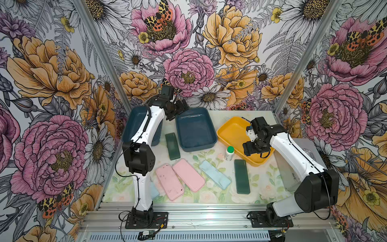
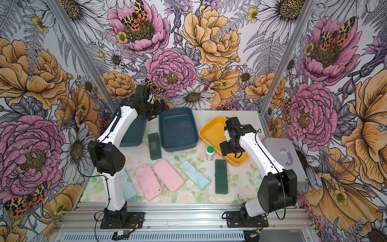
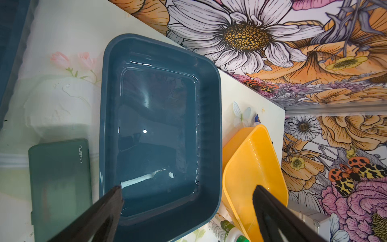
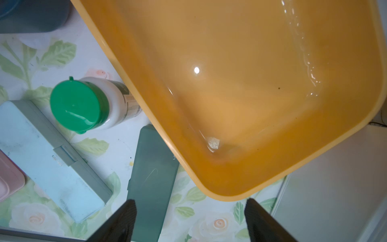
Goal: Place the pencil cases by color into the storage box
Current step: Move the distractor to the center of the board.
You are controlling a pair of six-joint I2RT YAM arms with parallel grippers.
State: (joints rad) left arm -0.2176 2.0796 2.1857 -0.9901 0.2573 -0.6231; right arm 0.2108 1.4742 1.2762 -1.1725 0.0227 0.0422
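Note:
Two pink pencil cases (image 1: 170,181) (image 1: 188,175) lie side by side on the table. A light blue one (image 1: 214,175) lies to their right, and another (image 1: 154,189) is mostly hidden behind the left arm. One dark green case (image 1: 172,146) lies between two blue storage boxes (image 1: 134,125) (image 1: 195,144). The other dark green case (image 1: 242,176) lies below a yellow box (image 1: 230,130). All three boxes are empty. My left gripper (image 1: 179,112) (image 3: 188,188) hovers open over the middle blue box. Above the yellow box's near corner, my right gripper (image 1: 247,148) (image 4: 190,201) is open and empty.
A white bottle with a green cap (image 1: 229,153) stands between the middle blue box and the yellow box. A grey metal case with a handle (image 2: 284,159) sits at the table's right edge. Flower-printed walls close in three sides.

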